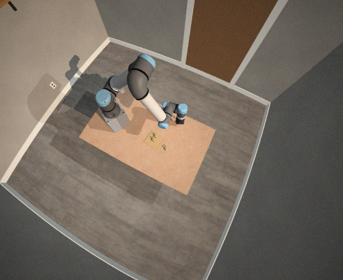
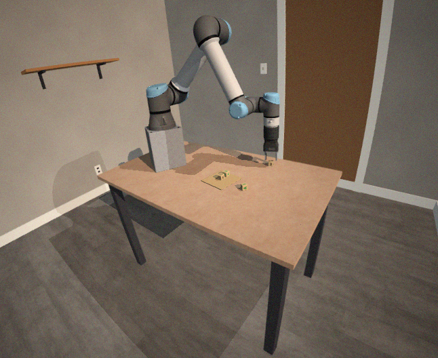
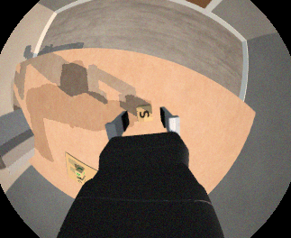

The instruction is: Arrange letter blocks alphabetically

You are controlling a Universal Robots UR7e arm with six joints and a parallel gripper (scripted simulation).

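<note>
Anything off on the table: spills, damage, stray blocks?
No spill or damage visible. Two blocks are outside the mat: the S block below the open gripper, another just past its edge. Unsurprising mid-task.

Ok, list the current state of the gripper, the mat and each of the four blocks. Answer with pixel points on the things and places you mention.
Gripper (image 2: 271,156) (image 3: 144,115): open, holding nothing.
Mat (image 1: 155,145) (image 2: 220,185): flat on the table.
S block (image 2: 270,163) (image 3: 144,114): off the mat, letter up, below the fingers.
Two blocks (image 1: 154,137) (image 2: 224,175): on the mat.
Fourth block (image 1: 165,148) (image 2: 243,187): off the mat, on the table.
</note>
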